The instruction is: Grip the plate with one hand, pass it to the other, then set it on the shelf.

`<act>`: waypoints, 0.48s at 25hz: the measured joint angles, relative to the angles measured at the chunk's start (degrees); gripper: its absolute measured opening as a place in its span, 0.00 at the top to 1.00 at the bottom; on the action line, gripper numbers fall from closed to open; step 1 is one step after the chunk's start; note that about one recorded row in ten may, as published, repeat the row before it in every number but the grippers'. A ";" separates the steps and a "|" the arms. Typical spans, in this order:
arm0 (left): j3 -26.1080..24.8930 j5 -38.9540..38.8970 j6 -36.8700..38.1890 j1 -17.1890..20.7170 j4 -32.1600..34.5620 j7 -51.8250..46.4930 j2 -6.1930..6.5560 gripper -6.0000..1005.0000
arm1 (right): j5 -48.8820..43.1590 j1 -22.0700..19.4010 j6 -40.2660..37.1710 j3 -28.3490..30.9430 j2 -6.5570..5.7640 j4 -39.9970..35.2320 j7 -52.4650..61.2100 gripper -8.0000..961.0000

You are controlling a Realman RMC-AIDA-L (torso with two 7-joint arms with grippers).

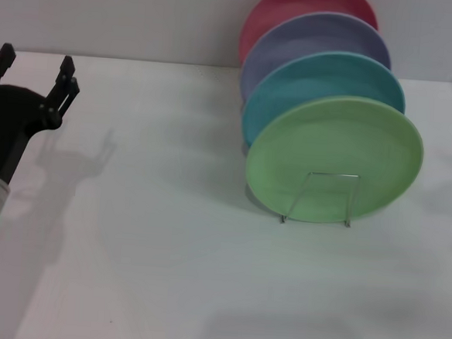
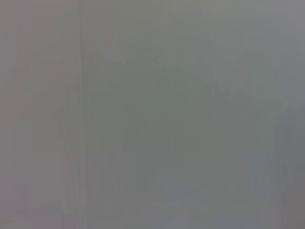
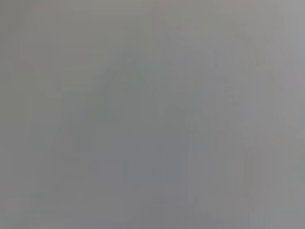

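The light-green plate [image 1: 334,158] stands upright in the silver wire shelf [image 1: 321,198] in the head view, at the front of a row of plates, right of centre. My left gripper [image 1: 35,71] is at the far left, well apart from the plate, with its fingers spread and nothing between them. My right gripper is out of view; only a dark blur shows at the right edge. Both wrist views show only plain grey.
Behind the green plate stand a turquoise plate [image 1: 325,79], a lavender plate [image 1: 316,40] and a red plate [image 1: 287,11], all upright in a row. The white table [image 1: 152,234] runs back to a pale wall.
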 joint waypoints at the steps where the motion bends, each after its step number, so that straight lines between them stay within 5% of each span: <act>1: 0.00 0.00 0.00 0.00 0.00 0.00 0.00 0.19 | 5.73 -0.25 0.65 0.74 0.02 -2.11 0.00 0.16; 4: -0.02 -0.16 0.21 0.13 0.53 0.11 -0.06 0.19 | 18.34 -0.45 -1.66 6.40 0.03 -8.42 2.77 0.13; 12: -0.03 -1.09 5.01 -1.31 7.75 0.10 -0.51 0.19 | 30.93 1.90 -5.37 10.92 0.24 -15.73 4.03 0.14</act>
